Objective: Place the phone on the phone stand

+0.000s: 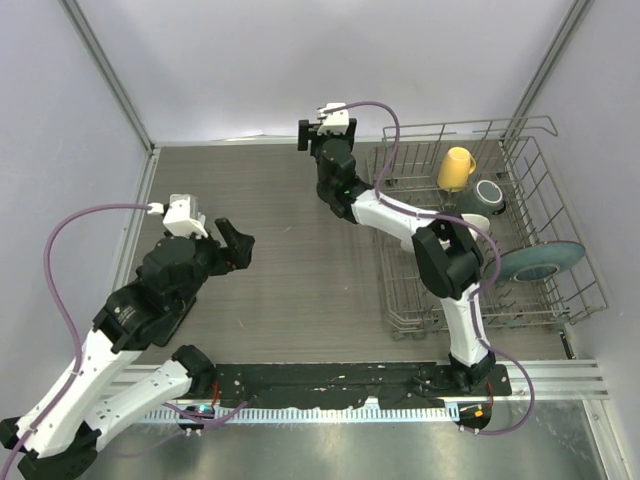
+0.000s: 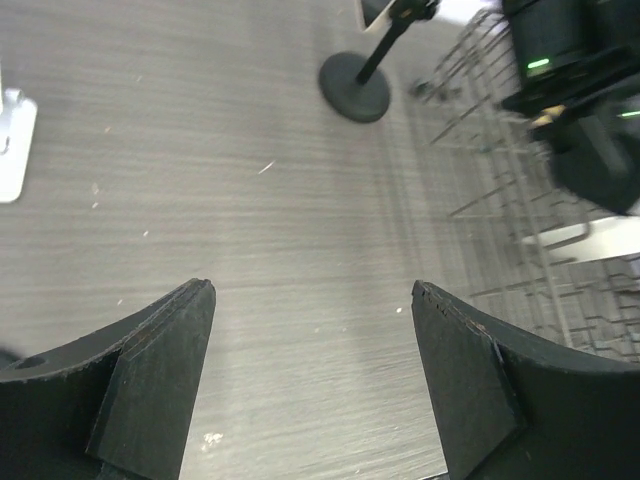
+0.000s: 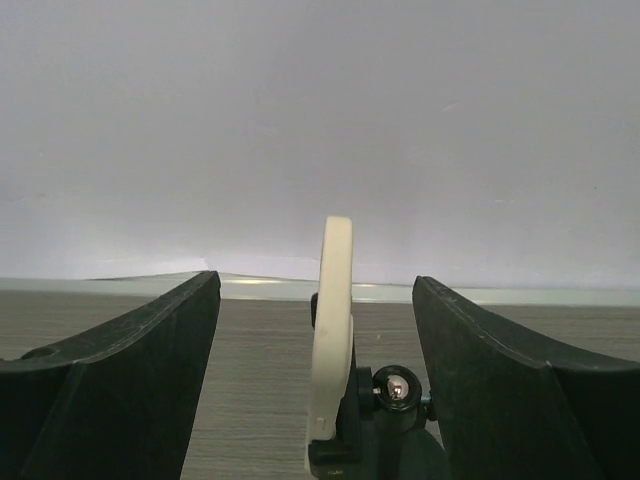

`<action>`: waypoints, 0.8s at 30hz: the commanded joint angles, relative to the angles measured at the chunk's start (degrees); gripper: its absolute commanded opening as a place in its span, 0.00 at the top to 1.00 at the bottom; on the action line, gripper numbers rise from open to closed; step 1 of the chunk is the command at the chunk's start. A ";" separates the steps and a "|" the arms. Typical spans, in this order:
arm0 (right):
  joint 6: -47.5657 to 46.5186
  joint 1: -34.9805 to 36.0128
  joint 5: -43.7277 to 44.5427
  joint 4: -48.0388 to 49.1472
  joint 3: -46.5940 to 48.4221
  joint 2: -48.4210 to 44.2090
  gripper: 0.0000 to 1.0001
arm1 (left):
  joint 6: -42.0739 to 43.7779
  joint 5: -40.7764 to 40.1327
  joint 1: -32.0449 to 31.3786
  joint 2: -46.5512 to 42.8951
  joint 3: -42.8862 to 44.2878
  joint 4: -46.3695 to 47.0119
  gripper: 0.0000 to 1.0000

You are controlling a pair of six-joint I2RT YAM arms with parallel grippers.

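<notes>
The cream-white phone [image 3: 332, 320] stands edge-on in the black phone stand [image 3: 395, 420], held in its clamp beside a ball joint. My right gripper [image 3: 315, 278] is open, one finger on each side of the phone with a gap on both sides. In the top view that gripper [image 1: 318, 128] is at the back of the table, and it hides the phone. The left wrist view shows the stand's round black base [image 2: 354, 88] and slanted stem. My left gripper [image 2: 312, 290] is open over bare table with nothing in it; in the top view it [image 1: 235, 245] is at the left.
A wire dish rack [image 1: 560, 215] fills the right side and holds a yellow cup [image 1: 456, 168], a grey cup [image 1: 490, 193] and a blue-grey plate [image 1: 540, 262]. Grey walls close in the table at the back and sides. A white object [image 2: 12, 145] lies at the left edge.
</notes>
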 commanded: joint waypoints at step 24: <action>28.22 4.32 -70.11 -22.60 39.63 16.53 0.19 | -5.88 -1.72 0.13 -17.39 -1.83 6.53 0.25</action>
